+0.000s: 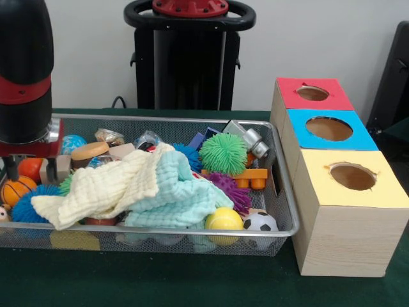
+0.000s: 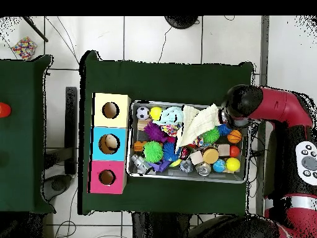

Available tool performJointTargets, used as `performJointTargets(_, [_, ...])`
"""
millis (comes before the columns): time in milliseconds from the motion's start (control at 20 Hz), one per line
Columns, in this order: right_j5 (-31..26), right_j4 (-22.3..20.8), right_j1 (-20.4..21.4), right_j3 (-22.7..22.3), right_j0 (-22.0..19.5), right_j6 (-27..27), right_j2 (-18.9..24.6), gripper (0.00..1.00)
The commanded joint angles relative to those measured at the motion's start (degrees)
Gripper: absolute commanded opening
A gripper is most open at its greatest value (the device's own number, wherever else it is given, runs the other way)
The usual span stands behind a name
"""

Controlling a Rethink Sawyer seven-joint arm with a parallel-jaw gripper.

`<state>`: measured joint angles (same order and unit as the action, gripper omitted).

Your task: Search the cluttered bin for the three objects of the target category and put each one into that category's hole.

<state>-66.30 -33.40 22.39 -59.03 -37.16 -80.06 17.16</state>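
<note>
Basketball (image 1: 15, 189) just below gripper (image 1: 29, 163), bin's (image 1: 281, 211) end

This looks like a robotics lab rather than a home: a green-covered table (image 2: 167, 77) stands on a pale tiled floor (image 2: 161, 37) strewn with loose cables (image 2: 62, 34), bearing a wire bin (image 1: 192, 233) and a colour-topped wooden box (image 1: 345, 217).

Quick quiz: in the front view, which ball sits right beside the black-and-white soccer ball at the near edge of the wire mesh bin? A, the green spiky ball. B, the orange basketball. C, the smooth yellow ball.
C: the smooth yellow ball lies directly beside the black-and-white soccer ball at the front rim of the wire mesh bin.
</note>
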Motion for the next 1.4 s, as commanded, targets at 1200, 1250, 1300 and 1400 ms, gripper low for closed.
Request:
performJointTargets(1200, [10.2,-5.28,-9.02,-3.57,-0.62,12.57,1.17,1.0])
performJointTargets(1250, [10.68,-5.66,-9.24,-3.46,-0.51,12.39,0.99,1.0])
performJointTargets(1300, [10.91,-6.01,-9.45,-3.23,-0.33,12.23,0.8,1.0])
performJointTargets(1400, [11.4,-6.4,-10.0,-2.85,-0.29,11.95,0.78,1.0])
